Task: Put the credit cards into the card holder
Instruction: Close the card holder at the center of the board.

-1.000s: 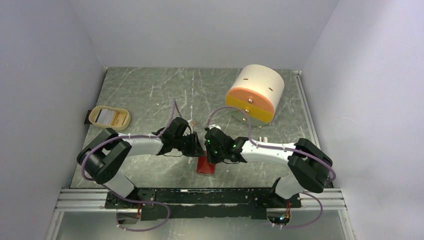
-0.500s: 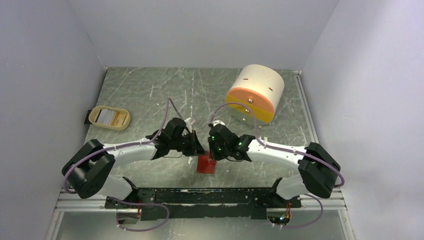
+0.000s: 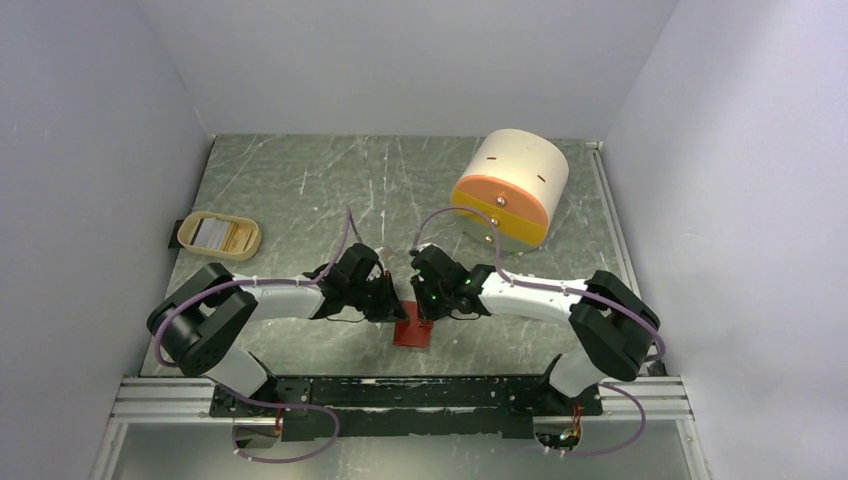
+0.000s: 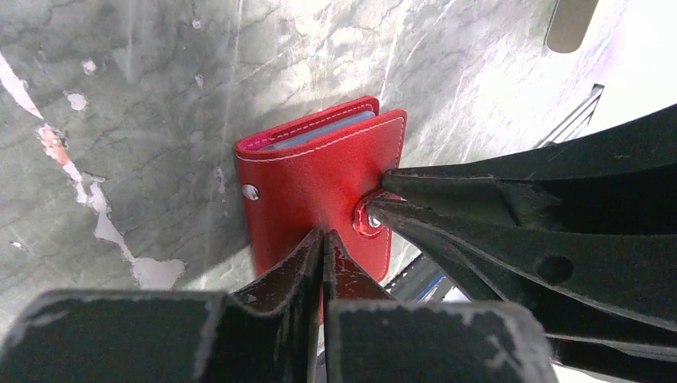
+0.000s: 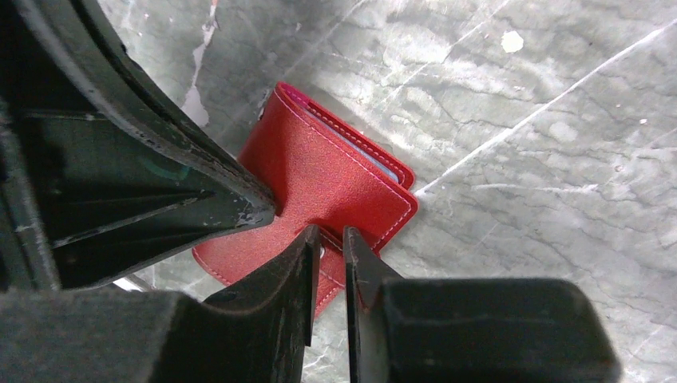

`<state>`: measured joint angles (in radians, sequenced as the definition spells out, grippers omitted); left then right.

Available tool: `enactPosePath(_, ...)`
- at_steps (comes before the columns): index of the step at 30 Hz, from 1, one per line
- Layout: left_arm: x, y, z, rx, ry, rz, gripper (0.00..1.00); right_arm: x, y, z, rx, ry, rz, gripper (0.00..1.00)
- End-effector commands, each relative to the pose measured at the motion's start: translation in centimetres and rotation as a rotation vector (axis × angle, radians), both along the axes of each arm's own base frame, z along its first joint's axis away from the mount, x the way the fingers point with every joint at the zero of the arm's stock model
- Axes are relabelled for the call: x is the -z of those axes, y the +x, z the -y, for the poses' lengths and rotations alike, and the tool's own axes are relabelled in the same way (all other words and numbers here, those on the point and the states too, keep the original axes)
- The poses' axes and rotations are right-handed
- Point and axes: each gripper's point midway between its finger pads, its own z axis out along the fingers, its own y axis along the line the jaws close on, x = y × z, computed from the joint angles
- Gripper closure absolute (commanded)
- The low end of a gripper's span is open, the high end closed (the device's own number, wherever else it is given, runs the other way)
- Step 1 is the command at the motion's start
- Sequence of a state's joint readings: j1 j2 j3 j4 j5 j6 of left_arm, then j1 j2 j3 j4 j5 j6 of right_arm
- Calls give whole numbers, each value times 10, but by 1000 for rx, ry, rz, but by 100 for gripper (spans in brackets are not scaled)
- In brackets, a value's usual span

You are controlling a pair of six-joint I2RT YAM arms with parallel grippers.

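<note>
The card holder (image 3: 411,333) is a red wallet lying folded shut near the table's front edge, with pale blue pocket edges showing at its open side (image 4: 319,134). My left gripper (image 4: 323,237) is shut, its tips resting on the red cover (image 4: 303,187). My right gripper (image 5: 327,233) comes from the other side with its jaws almost together around the snap tab (image 4: 367,219). In the top view both grippers, the left (image 3: 393,302) and the right (image 3: 421,305), meet just above the wallet. Pale flat cards (image 3: 213,232) lie in the beige tray.
The beige oval tray (image 3: 243,243) stands at the left edge of the table. A big cream-and-orange cylinder (image 3: 508,187) stands at the back right. The table's front edge and black rail (image 3: 420,390) run just below the wallet.
Both arms' elbows dropped outward, then came back up. Both grippers stayed at the wallet, which has not moved.
</note>
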<state>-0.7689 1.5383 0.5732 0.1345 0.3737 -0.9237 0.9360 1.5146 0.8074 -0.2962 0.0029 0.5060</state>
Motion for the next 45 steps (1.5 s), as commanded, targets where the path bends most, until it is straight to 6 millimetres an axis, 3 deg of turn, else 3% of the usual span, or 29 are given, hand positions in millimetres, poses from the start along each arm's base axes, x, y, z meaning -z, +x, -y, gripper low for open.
enactPosePath(1, 13, 4, -6, -7, 55, 29, 91, 0, -1, -4, -24, 25, -7, 80)
enactPosePath(13, 15, 10, -4, -3, 75, 39, 91, -17, -1, 1, -4, 43, 20, 79)
enactPosePath(45, 20, 6, -3, -11, 75, 22, 91, 6, -14, -1, 0, 50, -33, 85)
